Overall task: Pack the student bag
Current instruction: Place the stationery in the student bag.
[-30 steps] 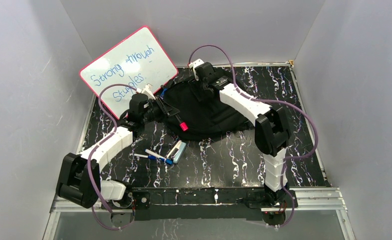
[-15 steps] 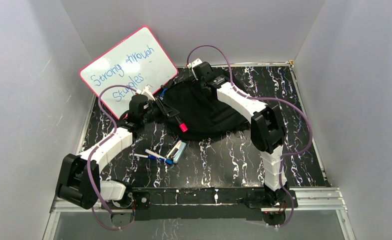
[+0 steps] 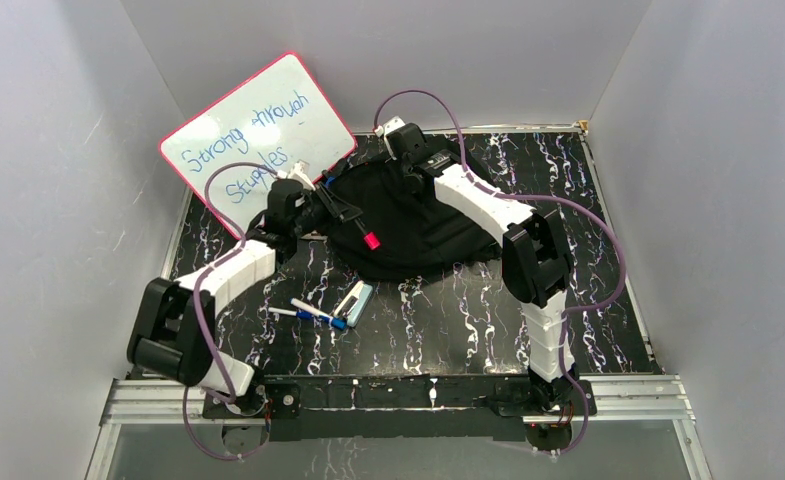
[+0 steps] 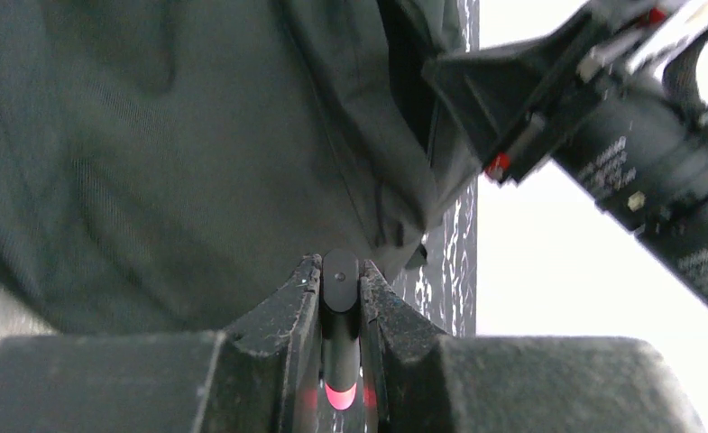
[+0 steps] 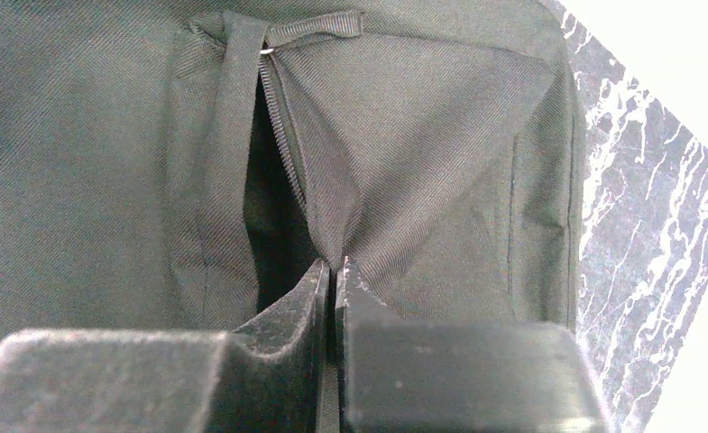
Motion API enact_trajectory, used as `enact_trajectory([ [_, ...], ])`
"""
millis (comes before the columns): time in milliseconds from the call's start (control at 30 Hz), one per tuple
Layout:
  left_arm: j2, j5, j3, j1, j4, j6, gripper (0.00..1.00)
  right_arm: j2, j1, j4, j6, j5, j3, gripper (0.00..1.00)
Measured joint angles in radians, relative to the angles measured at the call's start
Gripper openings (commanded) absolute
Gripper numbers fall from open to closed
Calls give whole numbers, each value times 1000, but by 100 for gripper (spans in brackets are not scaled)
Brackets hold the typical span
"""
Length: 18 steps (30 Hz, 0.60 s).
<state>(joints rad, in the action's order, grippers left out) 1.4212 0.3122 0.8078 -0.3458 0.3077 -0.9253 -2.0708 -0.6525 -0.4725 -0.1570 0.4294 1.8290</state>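
Grippers are both clamping: the right gripper (image 5: pixel 334 269) is pinching fabric of the student bag (image 5: pixel 440 144) beside its gaping zipper, while the left gripper (image 4: pixel 341 269) is squeezing a black, red-ended marker (image 4: pixel 341 343) above the bag, which is lying far back on the table (image 3: pixel 588 300).

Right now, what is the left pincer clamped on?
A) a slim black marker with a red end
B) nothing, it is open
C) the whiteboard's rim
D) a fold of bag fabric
A: in the left wrist view the left pincer is shut on the black marker, whose red end shows between the fingers, with the student bag lying beyond it.
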Motion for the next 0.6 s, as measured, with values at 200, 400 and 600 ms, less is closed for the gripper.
enact_trajectory([
  [200, 127, -87, 91, 0, 101, -44, 0, 2, 2, 0, 21, -35, 0, 2],
  [400, 256, -164, 188, 1, 213, -102, 0, 19, 11, -1, 53, -77, 0, 0],
  [600, 381, -196, 282, 2, 284, -165, 0, 36, 24, -1, 94, -108, 0, 0],
])
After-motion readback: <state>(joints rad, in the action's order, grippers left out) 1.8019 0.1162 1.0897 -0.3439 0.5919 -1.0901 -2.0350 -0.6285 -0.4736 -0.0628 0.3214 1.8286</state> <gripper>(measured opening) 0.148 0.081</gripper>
